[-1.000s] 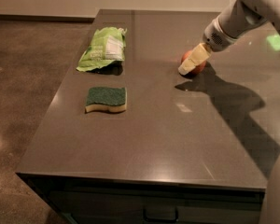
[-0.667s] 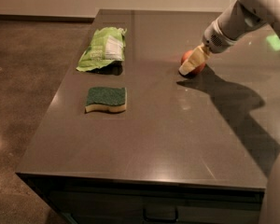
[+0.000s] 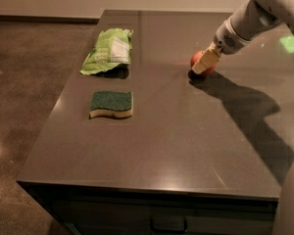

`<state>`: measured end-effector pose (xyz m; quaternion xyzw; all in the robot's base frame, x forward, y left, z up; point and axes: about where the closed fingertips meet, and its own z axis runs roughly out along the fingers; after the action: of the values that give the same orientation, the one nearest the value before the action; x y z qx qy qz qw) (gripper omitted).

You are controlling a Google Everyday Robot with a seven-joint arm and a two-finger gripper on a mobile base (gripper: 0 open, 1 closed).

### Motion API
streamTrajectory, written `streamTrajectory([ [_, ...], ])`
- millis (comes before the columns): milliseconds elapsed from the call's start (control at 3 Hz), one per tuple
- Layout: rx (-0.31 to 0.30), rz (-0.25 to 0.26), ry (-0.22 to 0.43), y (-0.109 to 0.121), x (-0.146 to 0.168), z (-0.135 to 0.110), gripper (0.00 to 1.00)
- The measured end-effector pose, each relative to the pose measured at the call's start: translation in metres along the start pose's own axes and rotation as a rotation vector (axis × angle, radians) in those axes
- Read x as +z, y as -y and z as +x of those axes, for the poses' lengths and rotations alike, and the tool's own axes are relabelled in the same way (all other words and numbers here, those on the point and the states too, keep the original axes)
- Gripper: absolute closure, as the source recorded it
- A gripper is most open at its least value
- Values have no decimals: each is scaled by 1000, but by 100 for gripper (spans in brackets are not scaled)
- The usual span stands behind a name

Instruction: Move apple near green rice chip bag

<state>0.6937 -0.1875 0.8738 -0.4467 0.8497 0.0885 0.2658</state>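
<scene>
tool (image 3: 203, 67) at apple (image 3: 195, 58) — glossy grey countertop (image 3: 186, 136); brown concrete floor (image 3: 24, 82)

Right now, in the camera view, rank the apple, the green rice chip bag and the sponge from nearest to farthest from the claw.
1. apple: right at the claw, on the right part of the table.
2. green rice chip bag: across to the left, at a similar depth.
3. sponge: also left, but closer to the front edge, so farthest.

Hand (image 3: 206, 62) at apple (image 3: 195, 58), hiding its right half; arm (image 3: 250, 21) cropped.
</scene>
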Motion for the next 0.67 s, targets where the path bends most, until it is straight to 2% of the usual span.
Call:
streamTrajectory([
  [333,-49,-2,32,-5,-11,-25,88],
  [667,-125,-17,55,-19,-9,-63,100],
])
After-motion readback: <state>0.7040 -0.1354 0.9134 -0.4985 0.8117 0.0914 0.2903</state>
